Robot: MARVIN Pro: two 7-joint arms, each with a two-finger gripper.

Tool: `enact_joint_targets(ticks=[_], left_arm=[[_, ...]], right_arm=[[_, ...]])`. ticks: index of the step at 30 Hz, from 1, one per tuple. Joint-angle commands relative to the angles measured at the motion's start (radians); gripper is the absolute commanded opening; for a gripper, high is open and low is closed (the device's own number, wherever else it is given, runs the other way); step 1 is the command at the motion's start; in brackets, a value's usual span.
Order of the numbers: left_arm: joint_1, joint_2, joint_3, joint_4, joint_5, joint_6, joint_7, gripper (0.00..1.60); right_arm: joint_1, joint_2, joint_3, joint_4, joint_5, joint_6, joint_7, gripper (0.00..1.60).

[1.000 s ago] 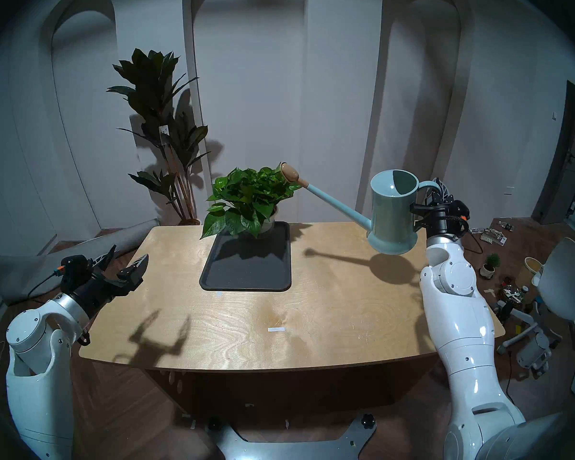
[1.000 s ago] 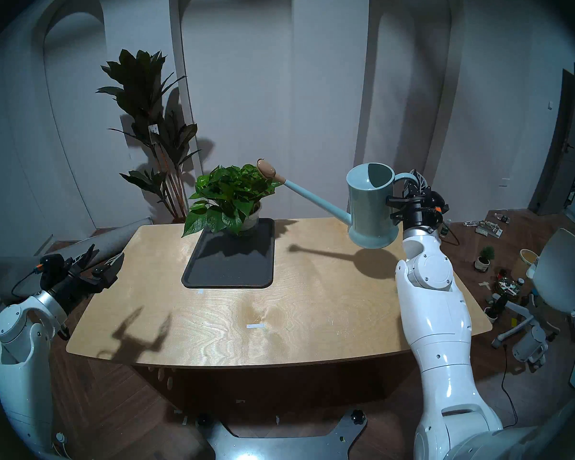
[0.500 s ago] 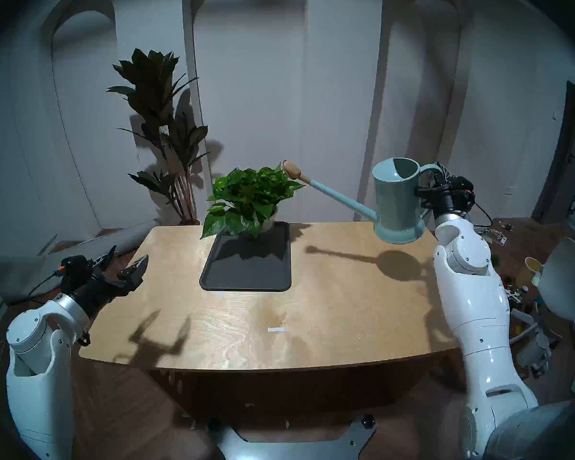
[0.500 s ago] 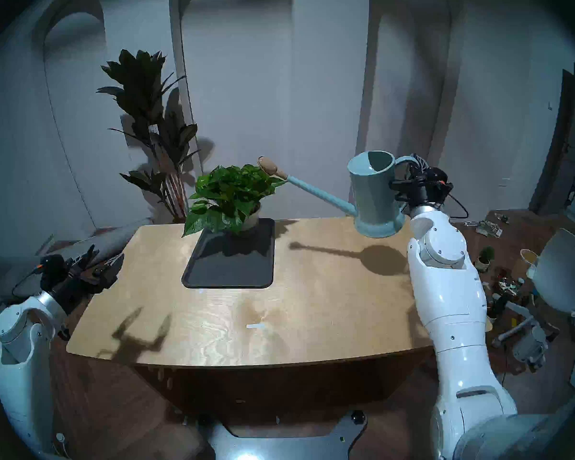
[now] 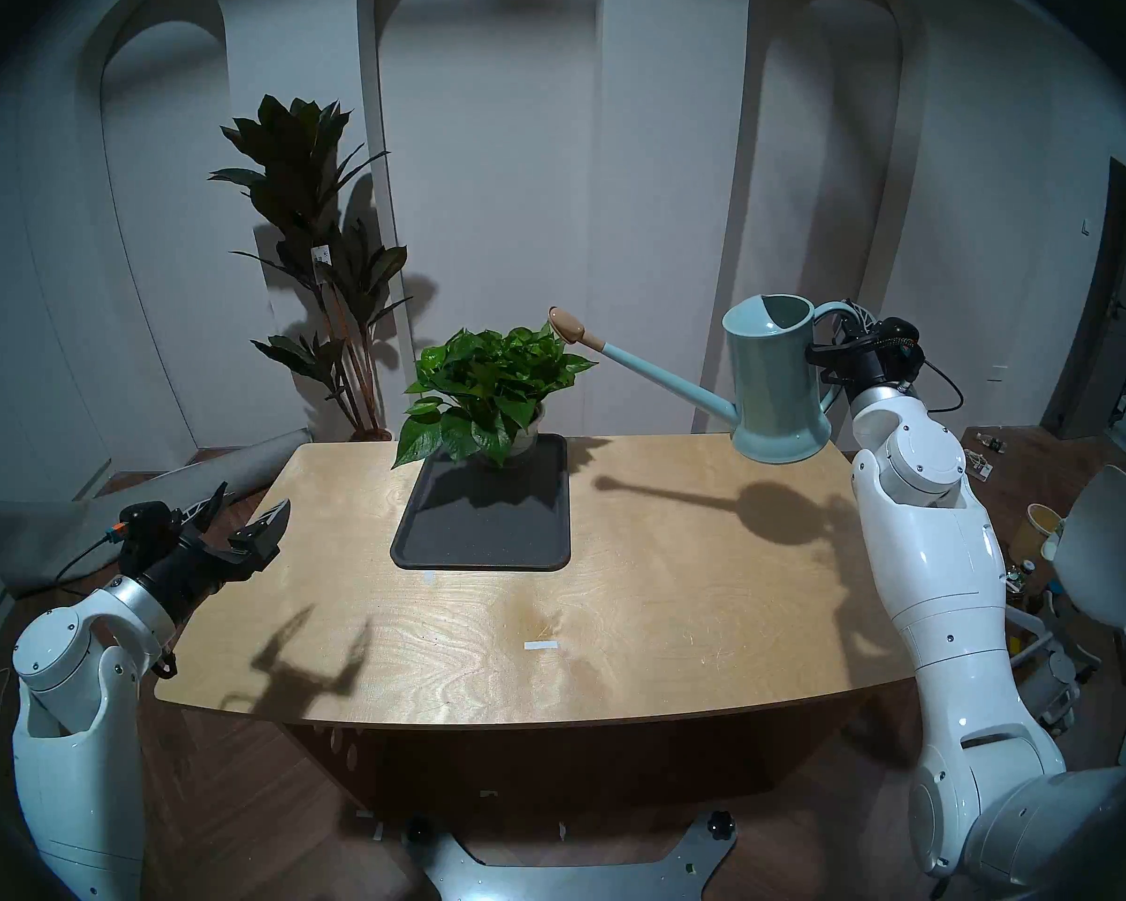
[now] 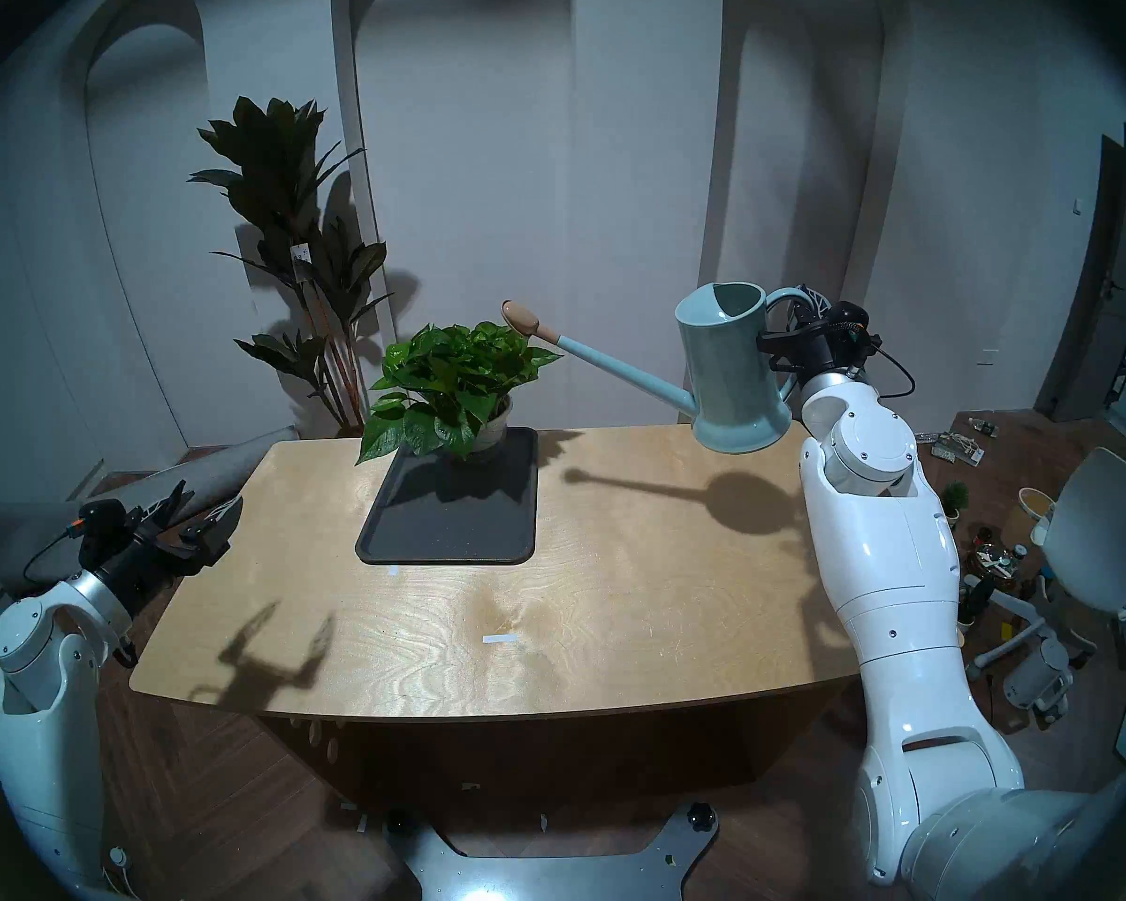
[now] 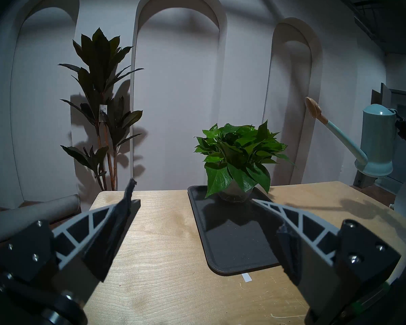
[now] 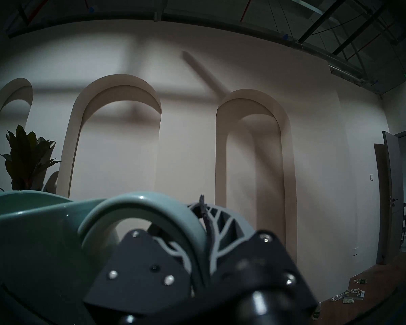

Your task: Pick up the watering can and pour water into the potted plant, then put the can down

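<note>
Left gripper (image 5: 248,519) hovers spread and empty over the bench (image 5: 612,587) near edge. Farther right, the right gripper (image 5: 849,334) pinches the handle of the watering can (image 5: 775,386), held clear above the bench, its spout rose near the top leaves of the potted plant (image 5: 489,386) on the black tray (image 5: 482,542).

The watering can (image 5: 778,386) looks smooth and softly glossy, with a matt tan rose (image 5: 567,324). The table (image 5: 645,594) is pale grained wood with a slight sheen. The tray (image 5: 482,535) is matt dark and finely speckled. The potted plant (image 5: 489,386) has shiny leaves.
</note>
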Motion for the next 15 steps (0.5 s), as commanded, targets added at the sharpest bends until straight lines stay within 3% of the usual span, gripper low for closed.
enact_joint_targets(ticks=[1,15], left_arm=[[-0.005,0.004,0.000,-0.011,0.000,-0.003,-0.002,1.60],[-0.006,0.004,0.000,-0.009,-0.002,-0.003,-0.002,1.60]], right_arm=[[0.113,-0.005,-0.016,-0.021,0.000,0.003,-0.014,0.00],[0.176,-0.044,-0.090,0.045,-0.008,0.043,-0.049,0.00]])
